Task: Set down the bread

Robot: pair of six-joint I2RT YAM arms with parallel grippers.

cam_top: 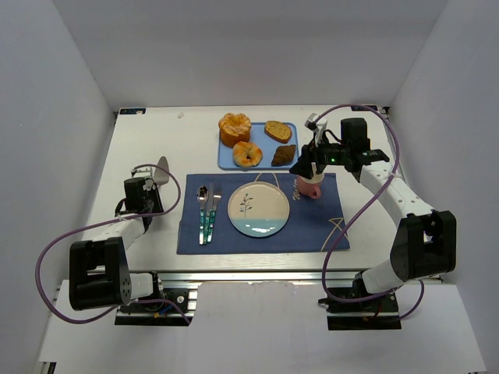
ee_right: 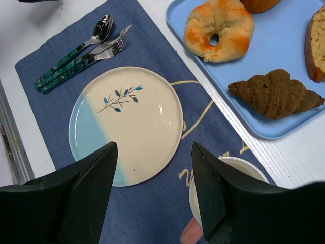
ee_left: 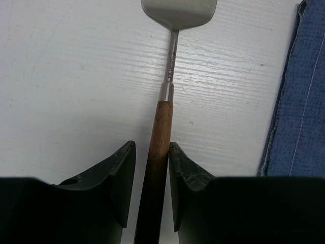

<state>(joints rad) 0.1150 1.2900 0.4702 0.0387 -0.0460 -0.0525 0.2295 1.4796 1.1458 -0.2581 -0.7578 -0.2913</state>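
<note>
We have yet to lift the bread (cam_top: 277,130): left jaws are closing on the spatula (ee_left: 160,132), right jaws gape; scooping likely comes next.

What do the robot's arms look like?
The left arm and right arm are white tubes with chunky black joints. A purple cable loops along each. The left tool and right tool have two dark, wedge-shaped fingers. A tiny green light glows on the right arm.
</note>
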